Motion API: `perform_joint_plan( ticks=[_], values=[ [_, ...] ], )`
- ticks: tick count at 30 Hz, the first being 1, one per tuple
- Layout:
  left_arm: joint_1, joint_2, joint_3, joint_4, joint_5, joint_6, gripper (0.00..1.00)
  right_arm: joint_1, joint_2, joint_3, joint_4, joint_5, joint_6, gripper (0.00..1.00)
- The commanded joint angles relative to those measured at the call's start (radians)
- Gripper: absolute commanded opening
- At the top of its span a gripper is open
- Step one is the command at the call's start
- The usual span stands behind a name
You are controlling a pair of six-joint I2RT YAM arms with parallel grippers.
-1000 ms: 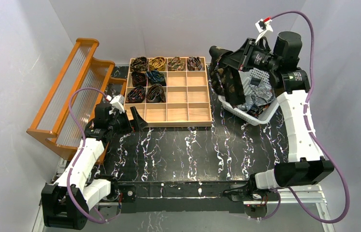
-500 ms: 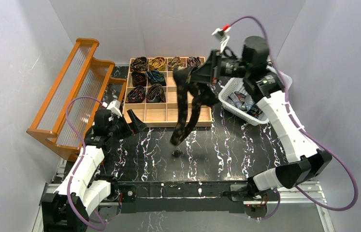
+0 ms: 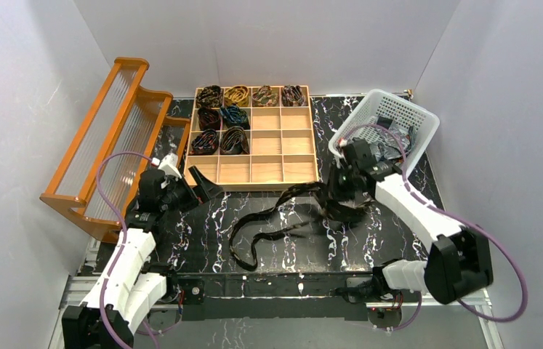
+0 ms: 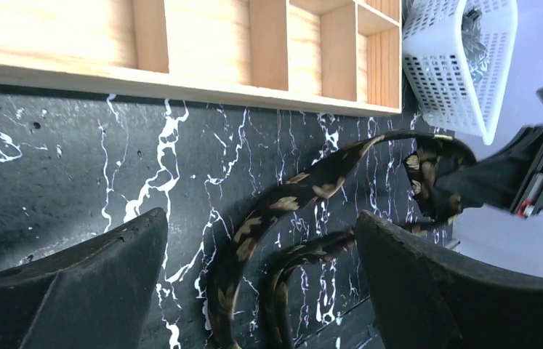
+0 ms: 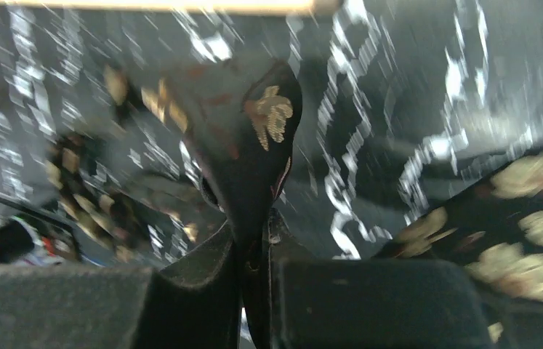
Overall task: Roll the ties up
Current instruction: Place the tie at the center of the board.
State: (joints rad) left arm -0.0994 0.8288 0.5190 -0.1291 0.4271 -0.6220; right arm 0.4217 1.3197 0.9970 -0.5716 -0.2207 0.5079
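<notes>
A dark brown tie (image 3: 256,219) with gold leaf shapes lies in loose curves on the black marbled table. My right gripper (image 3: 337,202) is low over the table at the tie's right end and is shut on it. In the right wrist view the tie (image 5: 243,138) is pinched between the jaws of the right gripper (image 5: 252,243). My left gripper (image 3: 206,183) hovers open by the tray's near left corner. In its wrist view the tie (image 4: 283,203) lies beyond the wide-open left gripper (image 4: 261,218). Several rolled ties (image 3: 235,116) fill cells of the wooden tray (image 3: 261,185).
A white plastic basket (image 3: 399,116) holding more fabric stands at the back right, also seen as the basket (image 4: 457,65) in the left wrist view. An orange wooden rack (image 3: 108,138) runs along the left side. Grey walls close in the table.
My right arm swung from the basket out over the table and down, carrying the tie, which now lies stretched across the table. The left arm barely moved.
</notes>
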Motion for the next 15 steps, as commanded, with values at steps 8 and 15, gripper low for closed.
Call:
perform_joint_plan(
  ticks=[8, 15],
  values=[
    [-0.237, 0.005, -0.119, -0.005, -0.113, -0.089, 0.98, 0.006, -0.030, -0.054, -0.167, 0.193, -0.078, 0.13],
    [-0.405, -0.036, -0.168, -0.135, -0.282, -0.168, 0.98, 0.006, -0.012, -0.081, -0.126, 0.278, -0.080, 0.21]
  ],
)
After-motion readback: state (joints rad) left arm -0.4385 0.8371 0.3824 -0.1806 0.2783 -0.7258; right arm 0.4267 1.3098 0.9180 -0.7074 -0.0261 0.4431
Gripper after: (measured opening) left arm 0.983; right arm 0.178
